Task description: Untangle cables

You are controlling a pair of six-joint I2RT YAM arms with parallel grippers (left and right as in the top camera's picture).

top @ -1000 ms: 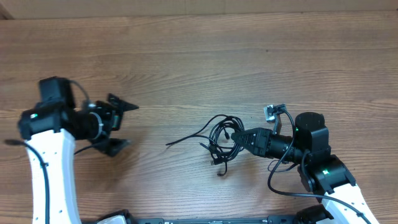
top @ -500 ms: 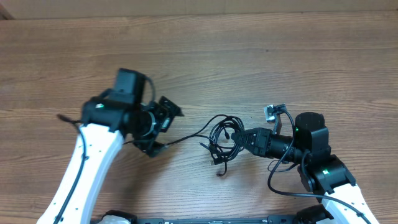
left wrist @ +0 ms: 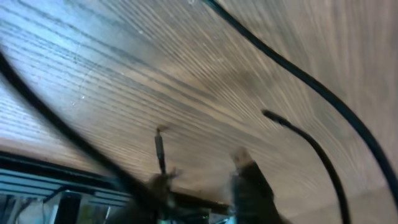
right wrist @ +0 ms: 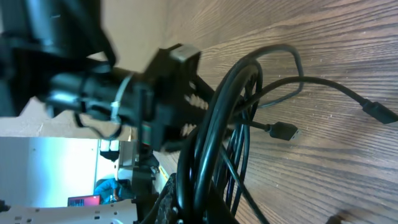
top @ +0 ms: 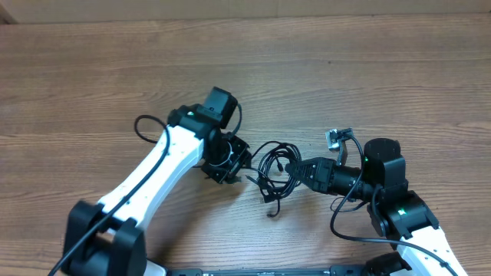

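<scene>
Two end effectors, one knot: the whole bundle could drag

Several black cables [top: 276, 167] hung in one tangled bundle above the worktop [top: 345, 77]. The right end effector [top: 301, 172] sat at the bundle's right edge and looked clenched on a few loops, which in the right wrist view ran down into its grip. The left end effector [top: 230, 162] stood just left of the bundle, released and holding nothing, close to a loose tail [left wrist: 292, 124].

The likeliest fault was a pull that took more than one strand. The loops crossed closely, so a tug away from the bundle would probably tighten the knot or slide the lot rather than free one cord. The plugs [right wrist: 285, 131] could snag on a loop. The tail stuck out in the air above the wood, so the fingers might close on nothing, and the blurred left wrist view made the aim hard to judge.

Right of the bundle, the right arm's own thicker cable [top: 334, 218] hung apart from it and blocked neither approach.
</scene>
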